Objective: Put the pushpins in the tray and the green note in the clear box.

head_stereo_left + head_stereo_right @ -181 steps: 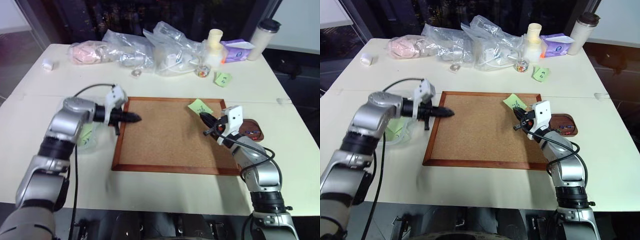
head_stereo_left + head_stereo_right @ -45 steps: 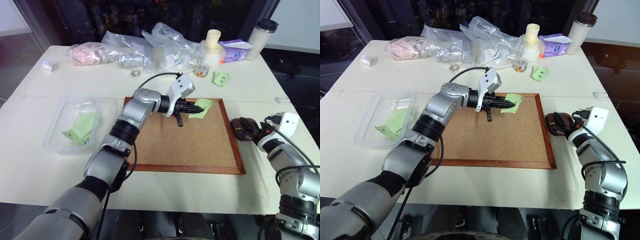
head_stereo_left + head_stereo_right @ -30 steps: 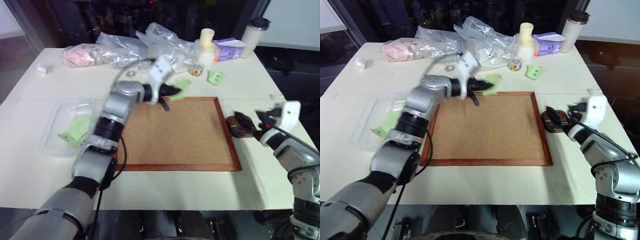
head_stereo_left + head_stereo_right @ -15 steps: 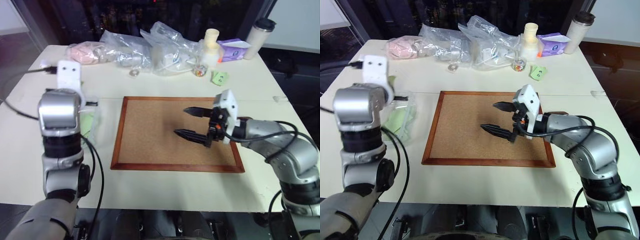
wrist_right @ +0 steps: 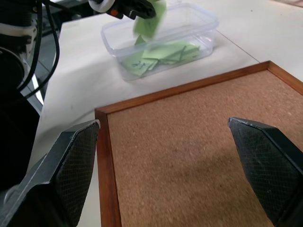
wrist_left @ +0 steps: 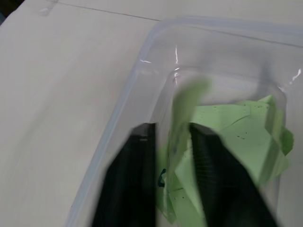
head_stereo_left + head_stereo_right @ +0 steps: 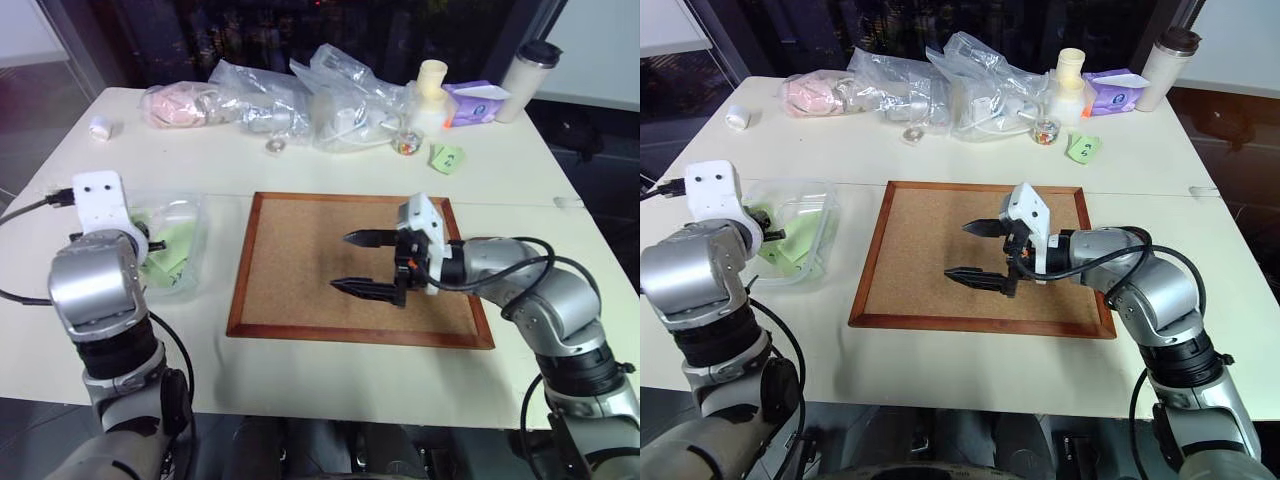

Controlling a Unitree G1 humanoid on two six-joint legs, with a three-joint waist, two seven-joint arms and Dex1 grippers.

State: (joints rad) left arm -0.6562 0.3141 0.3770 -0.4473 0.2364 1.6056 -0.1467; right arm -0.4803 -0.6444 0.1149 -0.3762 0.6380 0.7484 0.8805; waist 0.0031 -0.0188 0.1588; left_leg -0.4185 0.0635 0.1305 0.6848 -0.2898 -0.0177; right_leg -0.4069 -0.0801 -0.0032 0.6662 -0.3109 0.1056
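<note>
My left gripper (image 6: 173, 130) hangs just above the clear box (image 7: 192, 250) at the table's left. Its black fingers (image 6: 137, 161) stand parted, and the green note (image 6: 182, 109) is edge-on in the gap between them. In the right wrist view the same green note (image 5: 152, 21) hangs below the left gripper (image 5: 128, 7) over the box (image 5: 208, 23). Other green notes (image 5: 161, 52) lie in the box. My right gripper (image 7: 345, 262) is wide open and empty, pointing left above the cork board (image 7: 300, 260). The tray and the pushpins are hidden behind my right arm.
Wrinkly plastic bags (image 7: 300, 95) lie along the table's far side, with a small glass jar (image 7: 405, 145), a white bottle (image 7: 430, 85), a purple pack (image 7: 470, 100) and a tumbler (image 7: 525, 65). A green note marked "2" (image 7: 446, 155) lies beyond the board. A small white cap (image 7: 100, 128) sits far left.
My left arm swung the green note from the board's far edge over to the clear box, and its fingers have parted. My right gripper moved from beside the tray to above the board.
</note>
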